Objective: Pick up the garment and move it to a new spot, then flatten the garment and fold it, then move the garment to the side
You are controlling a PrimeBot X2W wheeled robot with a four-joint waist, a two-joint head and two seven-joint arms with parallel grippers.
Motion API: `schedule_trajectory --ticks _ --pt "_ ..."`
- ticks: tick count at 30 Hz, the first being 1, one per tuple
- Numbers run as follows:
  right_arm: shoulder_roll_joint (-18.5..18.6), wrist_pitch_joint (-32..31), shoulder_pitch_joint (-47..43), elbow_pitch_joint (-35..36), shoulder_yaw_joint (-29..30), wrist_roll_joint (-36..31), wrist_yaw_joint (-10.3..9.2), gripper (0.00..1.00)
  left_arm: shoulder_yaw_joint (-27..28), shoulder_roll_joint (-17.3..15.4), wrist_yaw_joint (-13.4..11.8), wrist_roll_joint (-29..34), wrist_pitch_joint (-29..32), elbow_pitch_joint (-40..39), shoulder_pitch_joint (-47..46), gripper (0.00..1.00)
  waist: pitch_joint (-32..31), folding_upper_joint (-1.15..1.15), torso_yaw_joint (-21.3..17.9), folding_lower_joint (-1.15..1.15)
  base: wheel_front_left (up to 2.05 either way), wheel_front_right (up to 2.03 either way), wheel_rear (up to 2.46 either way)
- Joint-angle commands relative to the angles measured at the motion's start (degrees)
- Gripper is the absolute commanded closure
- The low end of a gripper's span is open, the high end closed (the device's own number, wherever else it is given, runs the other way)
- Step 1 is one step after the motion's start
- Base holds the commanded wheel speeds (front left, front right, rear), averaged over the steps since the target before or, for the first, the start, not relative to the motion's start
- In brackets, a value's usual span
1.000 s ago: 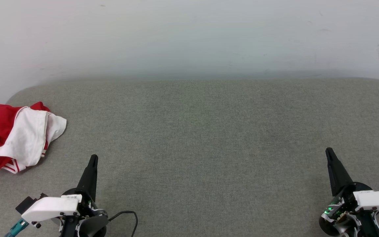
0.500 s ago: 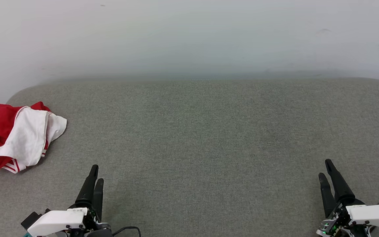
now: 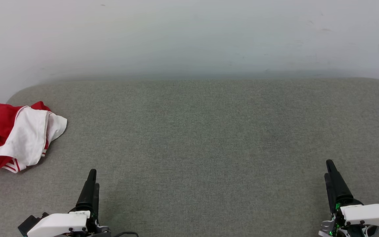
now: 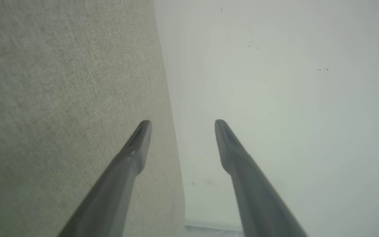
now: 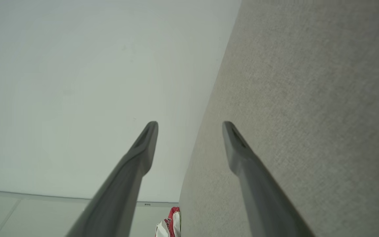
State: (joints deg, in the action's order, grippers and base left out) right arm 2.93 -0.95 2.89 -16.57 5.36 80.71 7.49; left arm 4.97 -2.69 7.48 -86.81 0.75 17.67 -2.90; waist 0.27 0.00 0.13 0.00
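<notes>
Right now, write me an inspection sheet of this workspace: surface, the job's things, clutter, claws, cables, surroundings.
Surface: grey fabric surface with rounded far corners, flat and even.
Job's things: garment lies crumpled at the surface's far left edge, red with a white part on top and striped trim showing; nothing grips it.
Clutter: nothing seen.
Claws: left claw at lower left and right claw at lower right, both open in the wrist views, both holding nothing and well apart from the garment.
Cables: one thin dark cable by the left wrist, at the bottom edge.
Surroundings: pale wall behind the surface, with faint scuffs at upper right.
</notes>
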Motion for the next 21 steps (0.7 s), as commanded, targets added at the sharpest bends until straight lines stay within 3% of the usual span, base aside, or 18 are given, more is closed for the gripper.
schedule_trajectory --ticks 1,12,14,21 --pt "-0.01 0.78 0.69 1.16 0.29 -2.67 0.01 0.00 0.53 -0.10 0.00 1.37 -0.66 -0.99 -0.67 0.00 0.02 0.00 0.03 0.00 0.00 0.00 0.00" --pt "-0.01 3.05 0.46 3.25 0.21 -13.34 0.01 0.00 2.69 -0.12 0.01 8.56 -2.89 -1.11 -0.41 0.00 0.11 0.00 0.33 0.00 0.00 0.00 0.00" --pt "-0.02 3.86 0.42 4.42 0.08 -18.91 0.01 0.00 3.69 -0.14 -0.01 12.25 -3.74 -1.90 -0.41 0.00 0.16 0.00 0.48 0.00 0.00 0.00 0.00" --pt "-0.02 5.26 0.24 7.26 -0.67 -28.26 0.01 0.00 4.68 -0.14 0.00 19.24 -5.15 -6.05 0.20 0.00 0.30 0.00 0.69 0.00 0.00 0.00 0.00"
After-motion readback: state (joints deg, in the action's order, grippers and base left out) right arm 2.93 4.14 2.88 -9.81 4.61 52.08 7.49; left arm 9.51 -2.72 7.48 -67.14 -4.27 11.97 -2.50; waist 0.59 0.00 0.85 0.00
